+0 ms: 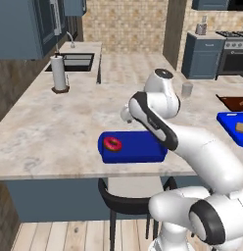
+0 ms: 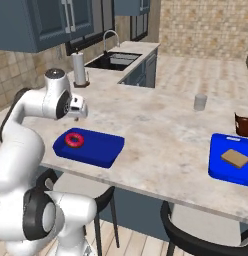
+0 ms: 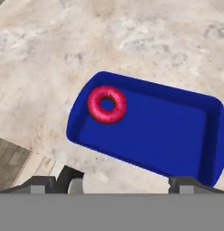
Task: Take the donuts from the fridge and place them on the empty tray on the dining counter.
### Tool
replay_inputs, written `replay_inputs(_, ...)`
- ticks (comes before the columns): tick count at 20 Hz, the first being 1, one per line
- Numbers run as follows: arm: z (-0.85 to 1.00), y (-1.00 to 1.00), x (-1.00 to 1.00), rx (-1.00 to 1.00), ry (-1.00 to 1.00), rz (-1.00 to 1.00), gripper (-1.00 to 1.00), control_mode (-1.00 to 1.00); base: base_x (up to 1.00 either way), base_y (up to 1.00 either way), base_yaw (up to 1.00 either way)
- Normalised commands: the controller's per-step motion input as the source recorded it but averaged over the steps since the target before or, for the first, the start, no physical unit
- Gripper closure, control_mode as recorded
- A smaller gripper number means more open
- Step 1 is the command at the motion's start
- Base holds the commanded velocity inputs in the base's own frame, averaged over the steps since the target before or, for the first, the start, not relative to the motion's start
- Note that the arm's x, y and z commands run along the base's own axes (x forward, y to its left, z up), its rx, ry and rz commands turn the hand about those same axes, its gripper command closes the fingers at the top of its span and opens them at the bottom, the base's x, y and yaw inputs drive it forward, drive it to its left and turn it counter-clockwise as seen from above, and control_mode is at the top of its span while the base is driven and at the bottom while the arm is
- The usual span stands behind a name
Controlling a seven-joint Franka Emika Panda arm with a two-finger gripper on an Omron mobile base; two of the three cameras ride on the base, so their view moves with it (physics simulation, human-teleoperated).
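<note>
A: So, where did your gripper [image 3: 116, 182] stand at that moment?

B: You had it hovering above the blue tray [image 3: 168, 131], looking down into it. Its two dark fingertips [image 3: 41, 184] stood as far apart as they go, and nothing was between them.

A: And the donut?

B: Your pink donut [image 3: 107, 104] lay flat inside the tray, at one end of it, close to the rim. The rest of the tray floor was bare blue. In the left base view you could see the donut [image 1: 112, 144] at the tray's left end, with the arm's elbow crossing over the tray's right part [image 1: 135, 147].

A: Where was the tray itself?

B: It sat on the dining counter [image 2: 161, 130], near the edge closest to you, above a black stool [image 1: 124, 203]. Well off to the right you had a second blue tray [image 2: 222, 167] with a tan piece of food [image 2: 235, 158] on it, and a dark brown tray [image 2: 243, 125] just beyond that. A small grey cup [image 2: 200, 102] stood farther back on the counter, and a paper towel roll [image 1: 59, 72] stood by the sink [image 1: 74, 62].
</note>
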Motion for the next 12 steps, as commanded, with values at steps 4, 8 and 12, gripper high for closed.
replay_inputs(4,0.89,-0.24,-1.0,-0.04,-0.11,0.27,-1.0,-1.0,0.0,0.0,0.0)
replay_inputs(8,0.88,-0.16,-1.0,-0.03,0.0,0.18,-1.0,-1.0,0.0,0.0,0.0)
replay_inputs(12,0.72,-0.06,-1.0,-0.01,0.13,-0.06,-1.0,-1.0,0.0,0.0,0.0)
